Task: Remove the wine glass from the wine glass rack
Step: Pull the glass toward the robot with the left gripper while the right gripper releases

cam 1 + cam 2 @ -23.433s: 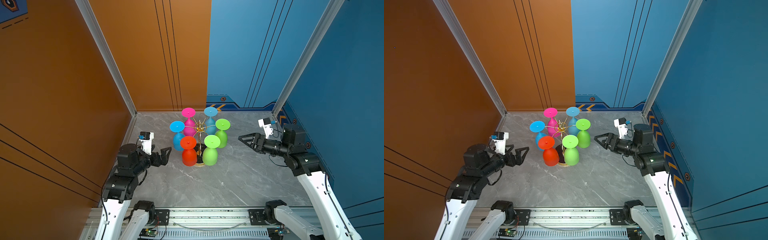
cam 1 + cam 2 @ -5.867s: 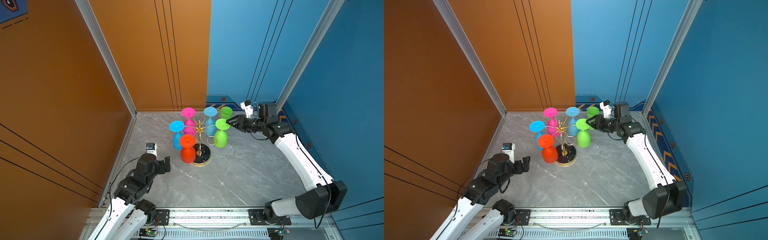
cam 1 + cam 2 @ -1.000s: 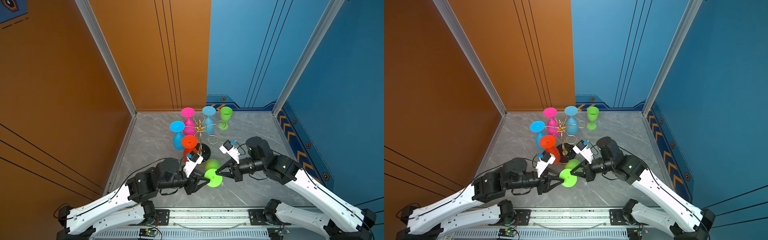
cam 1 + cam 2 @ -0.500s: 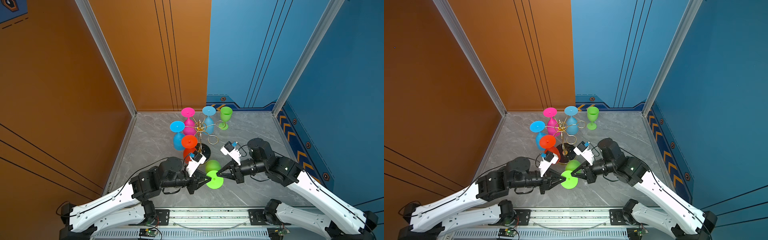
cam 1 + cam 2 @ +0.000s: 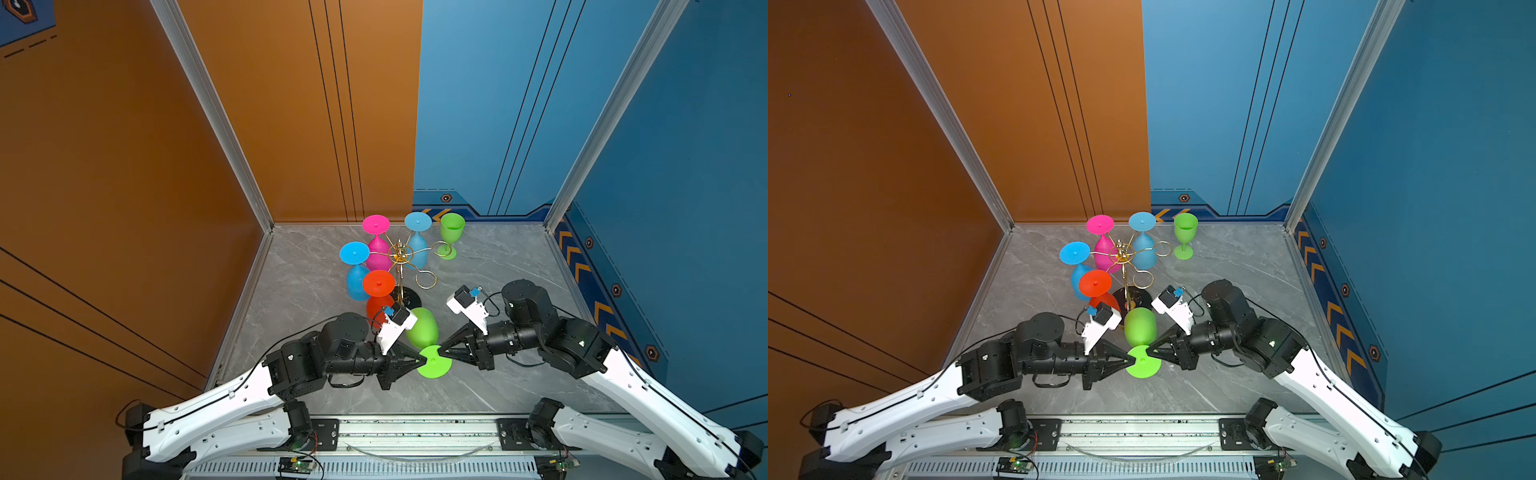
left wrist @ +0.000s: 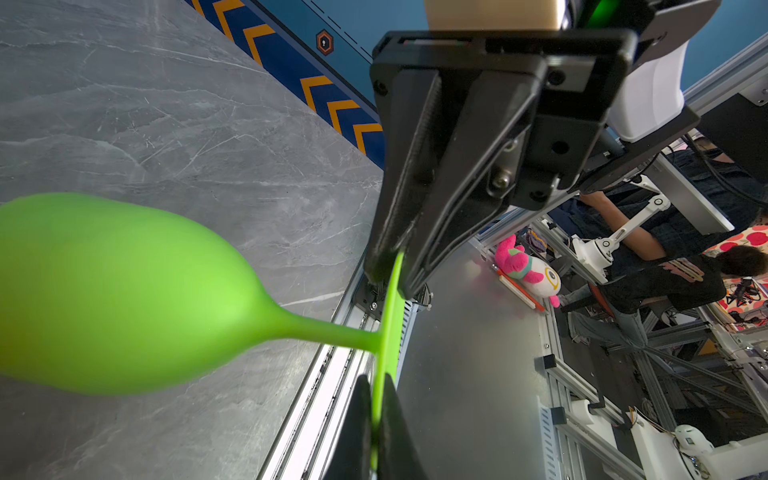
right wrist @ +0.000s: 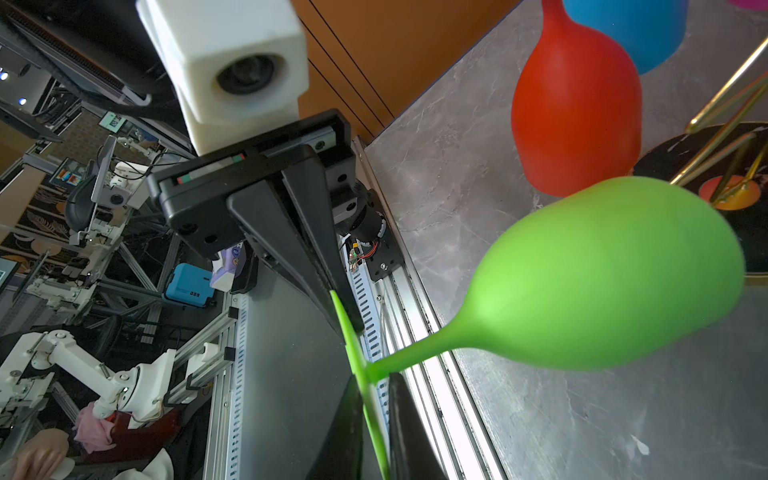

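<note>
Both arms start at black joints bolted to the silver rail (image 5: pixel 415 432). Nearest the rail, the left arm (image 5: pixel 216 405) and the right arm (image 5: pixel 648 399) wear glossy white shells dotted with small dark screw holes, with a thin black cable running along each. Farther from the rail the links turn matt black, with bulky round motor housings (image 5: pixel 521 299) and looped black cables. A small green light (image 5: pixel 582 343) glows on the right arm. Farthest from the rail, each arm carries a boxy white wrist camera (image 5: pixel 465 305) with a blue plug, above a black screwed plate and tapered black jaws, ribbed inside
</note>
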`<action>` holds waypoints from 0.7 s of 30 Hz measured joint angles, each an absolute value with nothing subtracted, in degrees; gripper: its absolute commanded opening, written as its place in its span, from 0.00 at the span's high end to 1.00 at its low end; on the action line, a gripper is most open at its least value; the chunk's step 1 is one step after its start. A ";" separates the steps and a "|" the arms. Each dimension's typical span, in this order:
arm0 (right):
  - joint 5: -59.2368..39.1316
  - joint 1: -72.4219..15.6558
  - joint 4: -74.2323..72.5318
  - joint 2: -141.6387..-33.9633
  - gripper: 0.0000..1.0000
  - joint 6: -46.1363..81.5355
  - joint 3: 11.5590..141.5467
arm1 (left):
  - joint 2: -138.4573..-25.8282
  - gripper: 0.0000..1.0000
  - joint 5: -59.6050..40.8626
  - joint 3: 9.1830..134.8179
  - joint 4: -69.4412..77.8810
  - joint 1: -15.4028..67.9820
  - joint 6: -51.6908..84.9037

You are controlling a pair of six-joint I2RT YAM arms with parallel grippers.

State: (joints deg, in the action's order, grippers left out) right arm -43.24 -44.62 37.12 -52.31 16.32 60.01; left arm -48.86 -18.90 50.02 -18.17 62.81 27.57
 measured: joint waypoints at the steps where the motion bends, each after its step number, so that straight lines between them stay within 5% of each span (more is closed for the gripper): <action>1: -43.03 -44.56 37.32 -52.25 0.64 16.40 60.01 | -49.08 1.00 -19.09 50.02 -18.17 62.83 27.42; 9: -37.87 -40.47 40.77 -49.32 0.33 15.94 60.07 | -50.61 1.00 -19.42 50.02 -18.13 63.42 26.30; 21: -35.86 -24.29 42.11 -54.06 0.25 21.10 60.38 | -55.35 1.00 -2.94 50.68 -24.01 76.53 8.75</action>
State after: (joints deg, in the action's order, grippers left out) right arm -35.86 -24.29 42.11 -54.06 21.10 60.38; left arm -55.35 -2.94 50.68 -24.01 76.53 8.75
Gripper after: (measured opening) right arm 0.746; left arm 0.056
